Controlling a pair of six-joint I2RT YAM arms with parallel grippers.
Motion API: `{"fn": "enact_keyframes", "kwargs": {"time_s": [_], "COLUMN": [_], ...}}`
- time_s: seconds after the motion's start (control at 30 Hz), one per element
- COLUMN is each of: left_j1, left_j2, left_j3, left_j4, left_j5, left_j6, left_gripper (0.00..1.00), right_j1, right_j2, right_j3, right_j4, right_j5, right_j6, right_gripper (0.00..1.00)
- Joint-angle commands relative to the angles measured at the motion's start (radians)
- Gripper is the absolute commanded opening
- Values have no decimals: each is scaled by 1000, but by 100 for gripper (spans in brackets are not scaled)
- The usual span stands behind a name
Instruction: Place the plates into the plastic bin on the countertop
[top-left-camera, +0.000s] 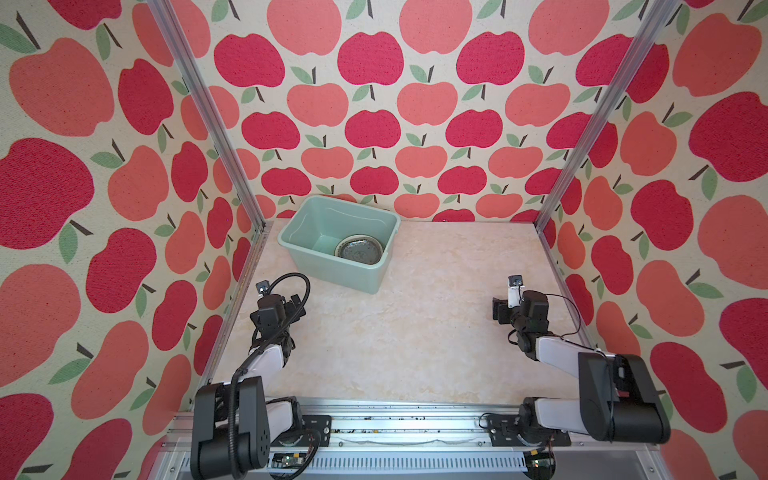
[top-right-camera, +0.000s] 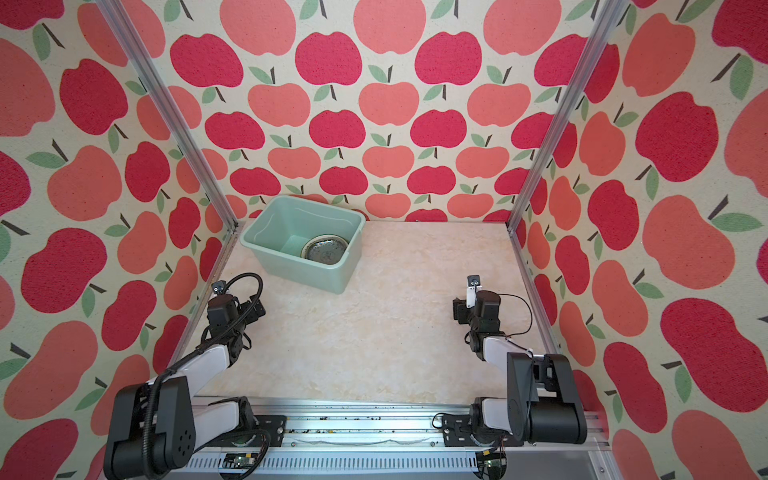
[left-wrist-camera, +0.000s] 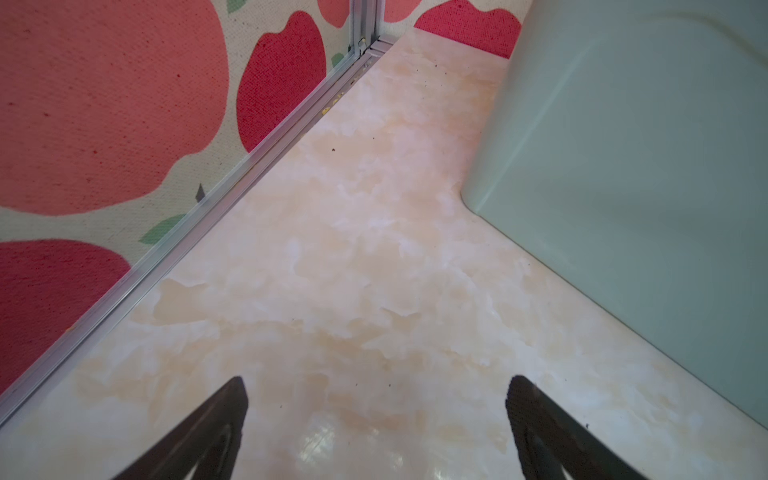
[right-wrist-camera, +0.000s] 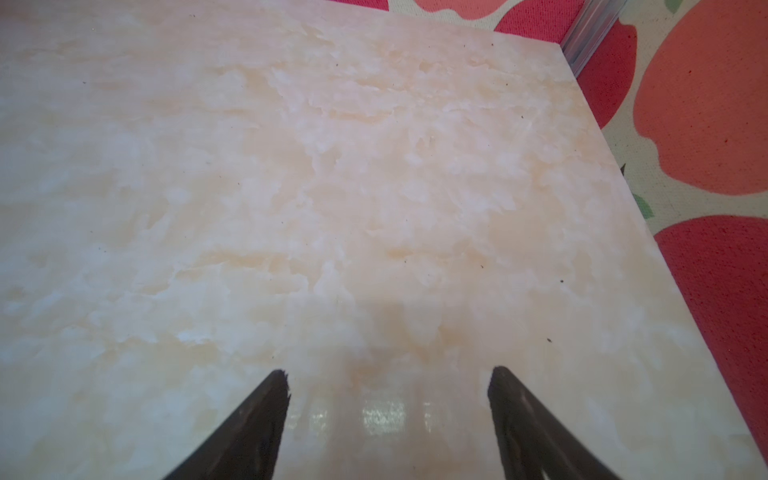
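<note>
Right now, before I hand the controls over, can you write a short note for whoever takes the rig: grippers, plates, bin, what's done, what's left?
Left gripper: open, empty, over the countertop beside the plastic bin.
Right gripper: open, empty, over bare countertop on the right side.
Plates: stacked inside the bin, toward its right end; the count cannot be told from above.
Done: no plate shows on the countertop in any view.
Left: probably nothing to pick. Confirm the plate count in the bin, then park the arms.
</note>
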Motion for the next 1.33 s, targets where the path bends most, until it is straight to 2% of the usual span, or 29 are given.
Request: {"fn": "enact_keyframes", "kwargs": {"time_s": [0.0,0.07,0.13,0.2,0.23,0.3,0.33,0.37,0.6,0.77,0.97,1.07,1.3], "left_j1": [-24,-48,-58,-69,-77,-78,-71,-62,-53,-58,-70,-70,-70], "left_j2": [120,158,242,355,365,297,319,336,332,331,333,333,334], "left_j3": [4,32,10,-35,-36,19,46,34,35,34,35,35,35], "left_j4": [300,293,423,646,661,420,408,462,452,454,454,453,454], "left_j5": [18,21,36,60,47,69,78,97,111,104,92,93,93], "left_j6": [71,111,138,173,181,164,172,170,164,167,181,181,181], "left_gripper": [99,99,99,99,99,99,99,99,99,99,99,99,99], "right_j1": [-5,-4,-6,-9,-9,-8,-10,-10,-10,48,40,-14,-4], "right_j2": [70,140,188,201,206,204,205,205,205,214,215,211,206], "right_j3": [45,22,5,-1,-1,0,2,5,5,-37,-16,15,-2], "right_j4": [191,293,371,400,405,399,397,392,397,492,455,379,408], "right_j5": [-60,-102,-99,-59,-59,-60,-58,-50,-31,92,83,-30,-16], "right_j6": [30,10,14,30,29,30,30,34,39,-2,6,42,33], "right_gripper": [79,78,79,82,84,90,96,99,99,99,99,99,99]}}
